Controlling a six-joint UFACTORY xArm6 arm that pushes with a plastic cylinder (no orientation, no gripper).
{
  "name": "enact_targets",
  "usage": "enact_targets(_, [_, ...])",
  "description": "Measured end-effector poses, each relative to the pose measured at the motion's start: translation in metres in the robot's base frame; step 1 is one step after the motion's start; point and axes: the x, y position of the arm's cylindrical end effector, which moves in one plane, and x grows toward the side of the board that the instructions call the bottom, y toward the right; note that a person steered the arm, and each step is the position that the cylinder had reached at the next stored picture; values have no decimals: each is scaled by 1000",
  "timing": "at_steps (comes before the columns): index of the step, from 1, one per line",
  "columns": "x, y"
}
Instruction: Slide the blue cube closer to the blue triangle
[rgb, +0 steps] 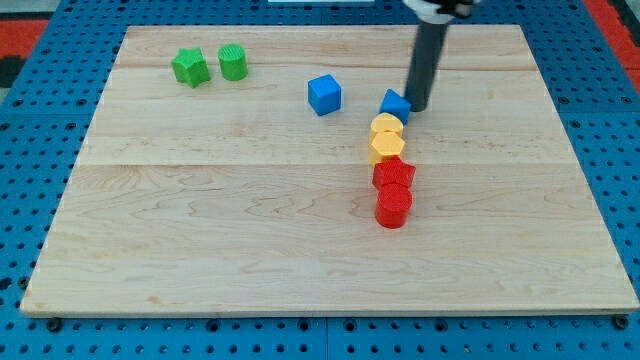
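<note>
The blue cube (324, 94) sits on the wooden board in the upper middle of the view. The blue triangle (395, 104) lies to its right, about a block's width of bare wood between them. My tip (417, 106) rests on the board right against the triangle's right side, well to the right of the cube. The dark rod rises from there to the view's top.
Two yellow blocks (386, 136) and two red blocks (393, 190) form a column just below the blue triangle. A green star-like block (189, 67) and a green cylinder (233, 62) sit at the upper left. The wooden board (200, 230) lies on a blue pegboard.
</note>
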Motion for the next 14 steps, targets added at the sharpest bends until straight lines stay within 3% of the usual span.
enact_targets(3, [-13, -10])
enact_targets(4, [-71, -10])
enact_targets(5, [-121, -50])
enact_targets(6, [-114, -130])
enact_targets(7, [-77, -198])
enact_targets(8, [-36, -205])
enact_targets(9, [-7, -147])
enact_targets(10, [-4, -87])
enact_targets(14, [-84, -65])
